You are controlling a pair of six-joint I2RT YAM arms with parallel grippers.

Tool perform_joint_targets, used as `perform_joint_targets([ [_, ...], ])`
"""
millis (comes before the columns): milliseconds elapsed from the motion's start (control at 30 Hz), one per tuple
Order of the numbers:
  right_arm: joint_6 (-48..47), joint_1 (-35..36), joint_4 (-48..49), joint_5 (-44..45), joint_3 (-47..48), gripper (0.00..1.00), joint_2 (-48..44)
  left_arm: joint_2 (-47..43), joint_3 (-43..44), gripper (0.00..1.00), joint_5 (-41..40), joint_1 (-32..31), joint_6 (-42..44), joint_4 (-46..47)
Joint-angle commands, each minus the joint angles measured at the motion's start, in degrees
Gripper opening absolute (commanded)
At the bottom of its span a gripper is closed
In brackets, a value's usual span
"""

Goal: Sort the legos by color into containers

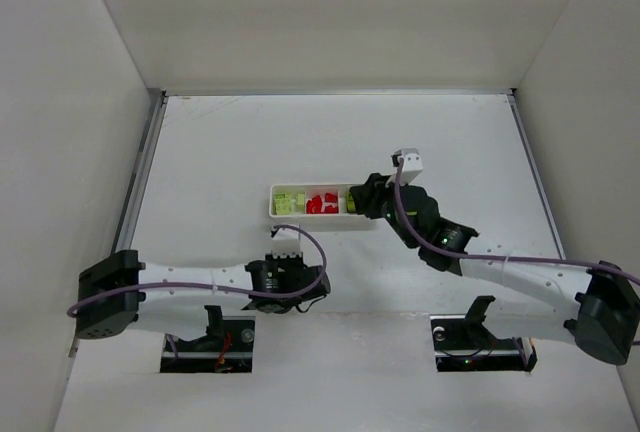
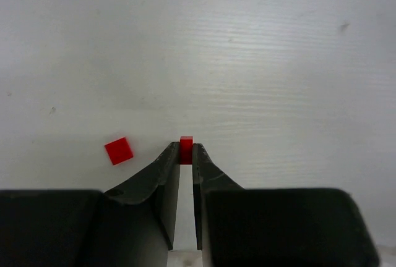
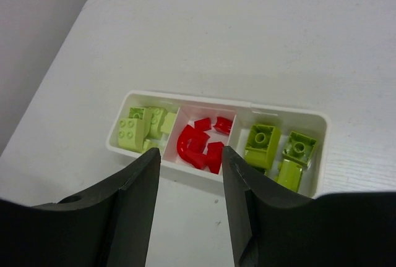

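Note:
The white three-compartment tray (image 1: pixel 310 215) lies mid-table. In the right wrist view the tray (image 3: pixel 281 110) holds pale yellow-green bricks (image 3: pixel 131 132) on the left, red bricks (image 3: pixel 199 142) in the middle and yellow-green bricks (image 3: pixel 263 145) on the right. My right gripper (image 3: pixel 190 154) is open and empty, high above the tray's right end, as the top view (image 1: pixel 365 198) also shows. My left gripper (image 2: pixel 186 149) is shut on a tiny red brick (image 2: pixel 186 141), close above the table. A flat red brick (image 2: pixel 119 151) lies loose just left of it.
The left arm's wrist (image 1: pixel 285 274) sits a short way in front of the tray. White walls (image 1: pixel 80 152) close in the table on the left, back and right. Two dark base openings (image 1: pixel 208 337) lie at the near edge.

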Motion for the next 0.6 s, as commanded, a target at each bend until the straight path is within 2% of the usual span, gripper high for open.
perform_joint_targets([
  [0,2.0,-1.9,-3.0,2.6,-1.1,0.50,-2.4,-3.1,5.2,0.08,-6.0,0.3,5.8,3.6],
  [133,5.2,-3.2,-3.1,5.7,-5.4,0.49,-5.7,-3.4,7.7,0.08,-4.7,5.5,17.4,18.3],
  [267,6.9,-4.3,-4.5,6.0,-9.0,0.49,-9.9,1.8,10.1,0.09,0.0,13.3,29.1,33.4],
  [433,8.1,-3.9,-5.9,6.1,-12.1,0.49,-13.7,11.5,14.3,0.11,7.1,22.1,32.9,40.1],
  [567,9.1,-2.9,-6.9,5.7,-13.5,0.49,-15.0,17.5,16.9,0.13,10.4,25.2,33.6,41.8],
])
